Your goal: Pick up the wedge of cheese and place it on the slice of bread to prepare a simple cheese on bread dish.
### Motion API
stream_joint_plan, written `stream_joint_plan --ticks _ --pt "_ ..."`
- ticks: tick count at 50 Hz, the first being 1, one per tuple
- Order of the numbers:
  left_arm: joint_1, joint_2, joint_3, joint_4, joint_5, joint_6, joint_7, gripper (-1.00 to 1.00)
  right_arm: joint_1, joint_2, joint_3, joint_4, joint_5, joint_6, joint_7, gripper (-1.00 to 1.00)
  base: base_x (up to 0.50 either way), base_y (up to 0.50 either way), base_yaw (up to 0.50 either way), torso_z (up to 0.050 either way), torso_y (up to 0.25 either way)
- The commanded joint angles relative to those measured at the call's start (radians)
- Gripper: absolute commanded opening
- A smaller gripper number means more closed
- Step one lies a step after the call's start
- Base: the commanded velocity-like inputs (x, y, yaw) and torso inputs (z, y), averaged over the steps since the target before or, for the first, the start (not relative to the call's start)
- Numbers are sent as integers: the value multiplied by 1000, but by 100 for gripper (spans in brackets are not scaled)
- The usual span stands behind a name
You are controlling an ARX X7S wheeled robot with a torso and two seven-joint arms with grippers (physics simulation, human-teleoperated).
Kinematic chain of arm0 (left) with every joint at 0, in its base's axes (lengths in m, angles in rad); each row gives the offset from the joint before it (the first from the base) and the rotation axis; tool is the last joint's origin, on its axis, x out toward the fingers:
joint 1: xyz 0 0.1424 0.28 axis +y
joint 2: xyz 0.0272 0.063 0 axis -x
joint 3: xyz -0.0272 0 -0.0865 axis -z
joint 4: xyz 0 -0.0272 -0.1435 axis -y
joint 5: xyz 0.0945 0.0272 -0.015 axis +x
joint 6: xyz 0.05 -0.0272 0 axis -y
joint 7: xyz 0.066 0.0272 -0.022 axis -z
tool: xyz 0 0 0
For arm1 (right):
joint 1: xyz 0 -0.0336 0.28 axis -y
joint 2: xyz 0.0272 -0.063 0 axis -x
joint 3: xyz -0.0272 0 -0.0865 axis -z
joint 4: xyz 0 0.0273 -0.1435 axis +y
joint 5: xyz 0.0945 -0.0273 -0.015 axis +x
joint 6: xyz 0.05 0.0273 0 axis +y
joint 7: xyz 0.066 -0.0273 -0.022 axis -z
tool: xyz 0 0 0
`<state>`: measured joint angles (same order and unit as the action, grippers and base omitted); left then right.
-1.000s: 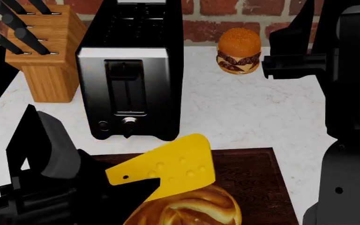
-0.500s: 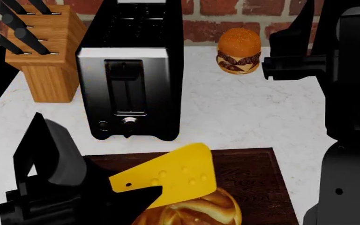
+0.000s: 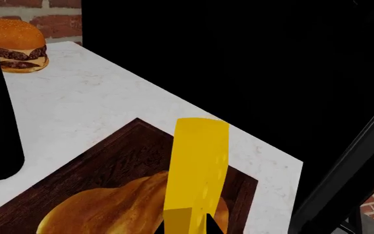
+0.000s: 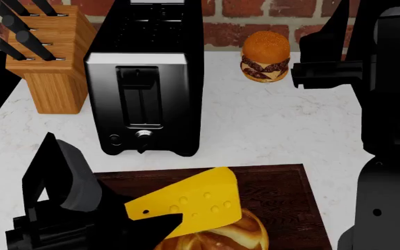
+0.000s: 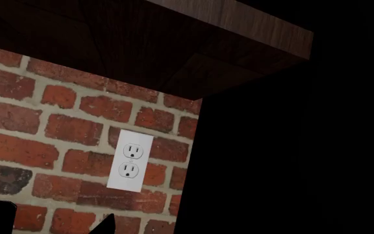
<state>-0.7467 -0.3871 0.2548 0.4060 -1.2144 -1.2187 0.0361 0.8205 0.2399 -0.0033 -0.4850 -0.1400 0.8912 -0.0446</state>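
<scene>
White marble tabletop (image 4: 270,125) | left claw (image 4: 160,225) pinches stiff, slick cheese wedge (image 4: 186,205) by its narrow corner over lumpy loaf (image 4: 221,237) | right claw: can't tell.

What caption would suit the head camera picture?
Left gripper holds the wedge of cheese over the bread on a dark cutting board.

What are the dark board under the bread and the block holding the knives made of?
The dark brown cutting board looks like stained wood: fine grain lines run along it, with a matte finish. The light tan knife block also looks wooden, paler and unstained, with visible grain streaks and slots holding black-handled knives. Both are simulator renders, so this is only how they look.
</scene>
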Motion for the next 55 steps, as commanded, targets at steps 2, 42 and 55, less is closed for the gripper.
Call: stream_joint_plan --ticks 2,42,55 --pt "35 -20 9 -12 46 31 24 -100 6 3 0 1 5 6 1 100 0 0 0 0 0" --pt "59 -47 51 -71 120 117 68 -100 7 11 -6 -2 18 15 13 100 0 0 0 0 0" --pt "47 -45 60 -84 104 112 76 -100 8 13 -8 1 24 17 16 100 0 0 0 0 0"
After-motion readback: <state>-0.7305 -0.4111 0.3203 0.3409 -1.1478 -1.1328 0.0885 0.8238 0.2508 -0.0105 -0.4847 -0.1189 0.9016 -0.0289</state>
